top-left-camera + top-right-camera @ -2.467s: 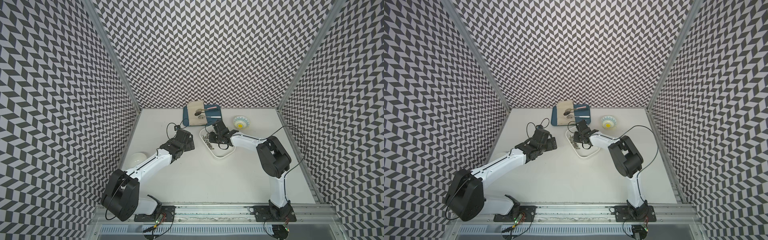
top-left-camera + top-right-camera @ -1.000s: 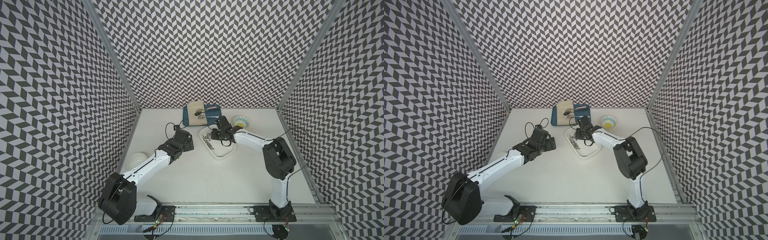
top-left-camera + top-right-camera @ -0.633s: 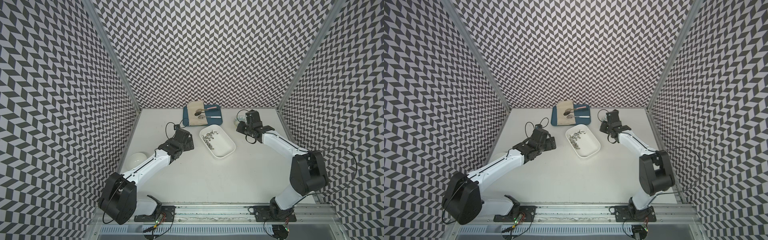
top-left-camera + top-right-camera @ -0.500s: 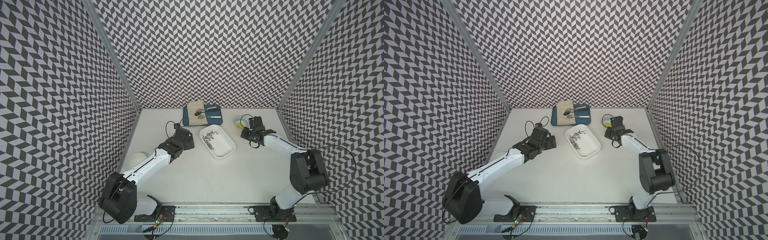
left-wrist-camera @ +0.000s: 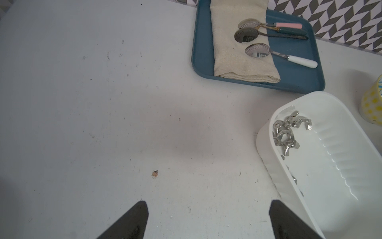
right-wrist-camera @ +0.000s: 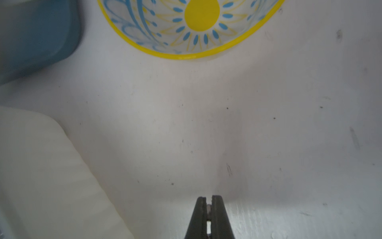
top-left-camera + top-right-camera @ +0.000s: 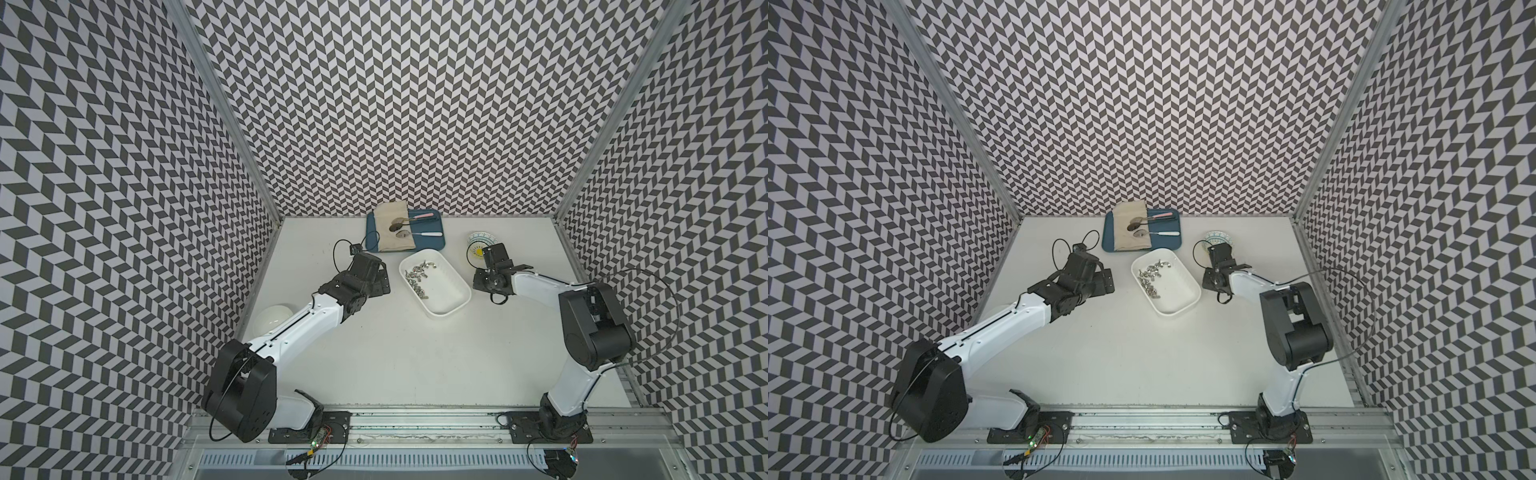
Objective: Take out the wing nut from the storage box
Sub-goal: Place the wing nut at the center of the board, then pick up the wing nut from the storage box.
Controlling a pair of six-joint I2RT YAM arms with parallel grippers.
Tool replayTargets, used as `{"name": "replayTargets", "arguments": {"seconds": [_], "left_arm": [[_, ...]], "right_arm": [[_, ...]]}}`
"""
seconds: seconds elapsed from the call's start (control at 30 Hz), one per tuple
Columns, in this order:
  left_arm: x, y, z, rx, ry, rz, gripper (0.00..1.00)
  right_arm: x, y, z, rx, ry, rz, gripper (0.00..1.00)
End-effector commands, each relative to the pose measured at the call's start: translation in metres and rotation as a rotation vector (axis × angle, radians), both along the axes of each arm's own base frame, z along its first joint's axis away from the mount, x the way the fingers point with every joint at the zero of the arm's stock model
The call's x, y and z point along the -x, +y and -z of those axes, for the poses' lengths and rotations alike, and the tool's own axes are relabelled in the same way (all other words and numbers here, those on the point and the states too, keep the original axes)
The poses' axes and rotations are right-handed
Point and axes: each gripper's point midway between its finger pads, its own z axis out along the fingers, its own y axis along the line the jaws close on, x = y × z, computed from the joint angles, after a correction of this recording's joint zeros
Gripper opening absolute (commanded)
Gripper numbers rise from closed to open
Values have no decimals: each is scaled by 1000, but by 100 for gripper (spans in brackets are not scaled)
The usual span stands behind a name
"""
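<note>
Right hand (image 6: 209,198) clenched, pads all but meeting on a sliver of bright metal. I read that as the wing nut (image 6: 208,208), though so little shows that you can't tell whether a wing or the threaded boss is pinched. Hand sits close over bare bench (image 6: 268,124); touching or not, cannot tell. It is outside the storage box (image 7: 445,291), between the box's right side and the patterned bowl (image 6: 186,56), which stands toward the bench's far right corner. So the nut is clear of the box. Remaining nuts (image 5: 286,132) lie heaped along the box's left wall and far end. Left hand (image 5: 208,203) spread wide, holding nothing, over bare bench just beside the box's left side. Handling, as a judgement: expect a light, rigid, smooth-plated piece. You won't crush it, but it may slip or swivel in so thin a pinch. Set it down low rather than dropping it, since it would likely bounce or skitter on the hard bench. If you must regrasp, take it across the flat faces of both wings or across the boss, never by one wing tip. In the heap the wings probably hook together, so a lifted nut may drag a neighbour.
</note>
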Motion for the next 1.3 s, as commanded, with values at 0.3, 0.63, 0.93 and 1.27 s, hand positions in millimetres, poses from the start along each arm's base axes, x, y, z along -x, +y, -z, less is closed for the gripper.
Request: {"name": "replayTargets", "arguments": {"seconds": [0.3, 0.63, 0.93, 1.27], "left_arm": [[-6, -3, -14, -4, -18, 8, 95], [-9, -5, -22, 2, -36, 10, 96], [-16, -9, -33, -2, -55, 21, 96], [-16, -5, -28, 33, -28, 7, 96]], "right_arm": [[-15, 1, 4, 62, -37, -8, 11], [-34, 7, -65, 24, -162, -1, 29], [-48, 44, -151, -81, -318, -100, 37], [-32, 151, -159, -176, -326, -280, 40]]}}
